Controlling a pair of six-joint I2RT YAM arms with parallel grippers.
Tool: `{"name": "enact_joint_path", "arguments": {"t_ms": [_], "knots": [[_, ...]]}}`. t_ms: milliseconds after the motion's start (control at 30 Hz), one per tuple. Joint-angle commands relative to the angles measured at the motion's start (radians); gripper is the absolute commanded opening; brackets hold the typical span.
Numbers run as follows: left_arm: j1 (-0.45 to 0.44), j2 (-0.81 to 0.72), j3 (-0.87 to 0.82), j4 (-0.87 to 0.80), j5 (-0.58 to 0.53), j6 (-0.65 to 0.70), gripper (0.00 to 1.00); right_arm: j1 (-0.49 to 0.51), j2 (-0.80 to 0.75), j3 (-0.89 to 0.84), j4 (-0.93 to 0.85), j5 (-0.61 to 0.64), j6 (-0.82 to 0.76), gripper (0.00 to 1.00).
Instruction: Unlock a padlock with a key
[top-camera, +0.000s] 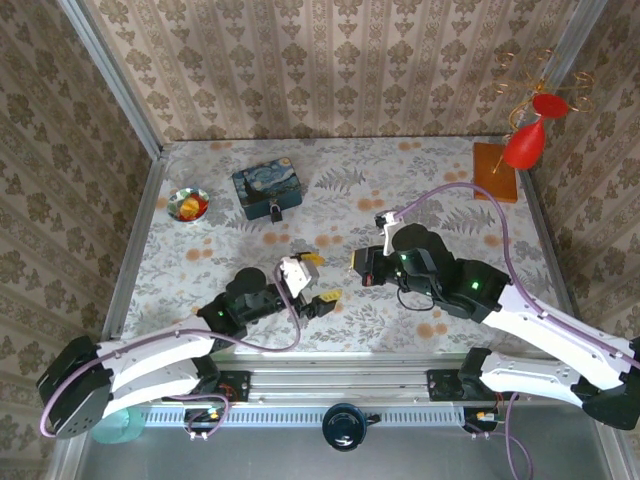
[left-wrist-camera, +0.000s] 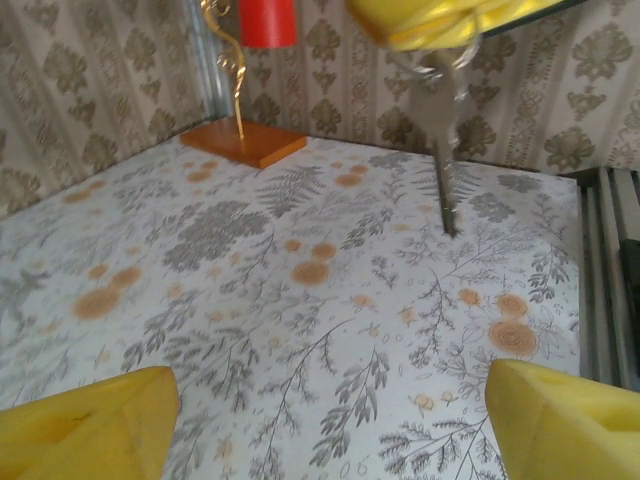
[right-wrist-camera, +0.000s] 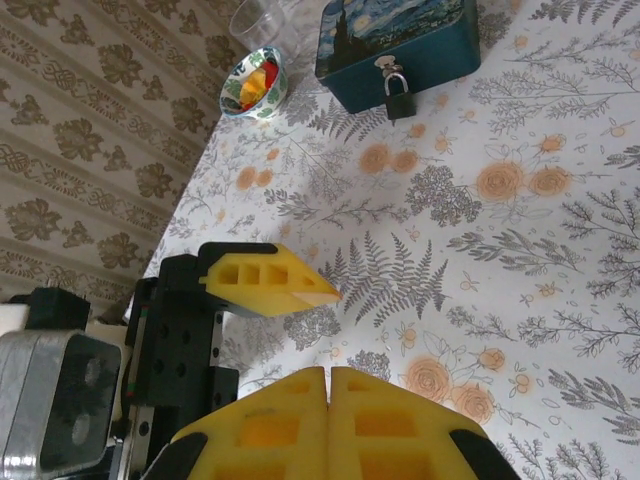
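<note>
The small dark padlock (right-wrist-camera: 398, 100) hangs on the front latch of the blue night-sky tin (right-wrist-camera: 400, 45), at the back left of the table (top-camera: 274, 211). My right gripper (top-camera: 358, 265) is shut (right-wrist-camera: 327, 385) near the table's middle, well short of the tin. In the left wrist view the key (left-wrist-camera: 446, 150) hangs blade-down from the right gripper's yellow fingers (left-wrist-camera: 425, 20), its head showing below them on a ring. My left gripper (top-camera: 318, 278) stands open just left of the right one, and nothing lies between its pads (left-wrist-camera: 330, 420). One left finger (right-wrist-camera: 265, 280) shows in the right wrist view.
A small shiny bowl (top-camera: 189, 204) with red and yellow bits sits left of the tin (top-camera: 268, 187). A clear cup (right-wrist-camera: 262, 18) stands behind the bowl. An orange wooden base (top-camera: 495, 170) with a wire stand and red ornament occupies the back right. Patterned walls enclose the table.
</note>
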Motion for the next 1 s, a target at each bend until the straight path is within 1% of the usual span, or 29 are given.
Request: {"name": "enact_joint_path", "arguments": {"t_ms": [0, 133, 267, 367, 567, 700, 800, 967], "knots": [[-0.029, 0.043, 0.051, 0.104, 0.04, 0.049, 0.8, 0.017, -0.022, -0.019, 0.03, -0.008, 0.027, 0.0], [-0.043, 0.077, 0.076, 0.114, 0.056, 0.05, 0.77, 0.033, -0.021, -0.034, 0.058, -0.017, 0.023, 0.0], [-0.046, 0.081, 0.088, 0.108, 0.057, 0.054, 0.71, 0.037, -0.015, -0.05, 0.076, -0.021, 0.029, 0.0], [-0.045, 0.074, 0.091, 0.092, 0.062, 0.054, 0.62, 0.04, -0.011, -0.055, 0.087, -0.027, 0.031, 0.0], [-0.046, 0.092, 0.089, 0.09, 0.089, 0.042, 0.52, 0.046, 0.001, -0.056, 0.101, -0.041, 0.03, 0.0], [-0.047, 0.108, 0.086, 0.111, 0.1, 0.028, 0.42, 0.049, 0.012, -0.056, 0.105, -0.044, 0.03, 0.0], [-0.045, 0.117, 0.089, 0.109, 0.118, 0.022, 0.37, 0.052, 0.015, -0.055, 0.107, -0.043, 0.029, 0.0], [-0.045, 0.108, 0.08, 0.115, 0.105, 0.021, 0.27, 0.055, 0.012, -0.068, 0.11, -0.02, 0.038, 0.0]]}}
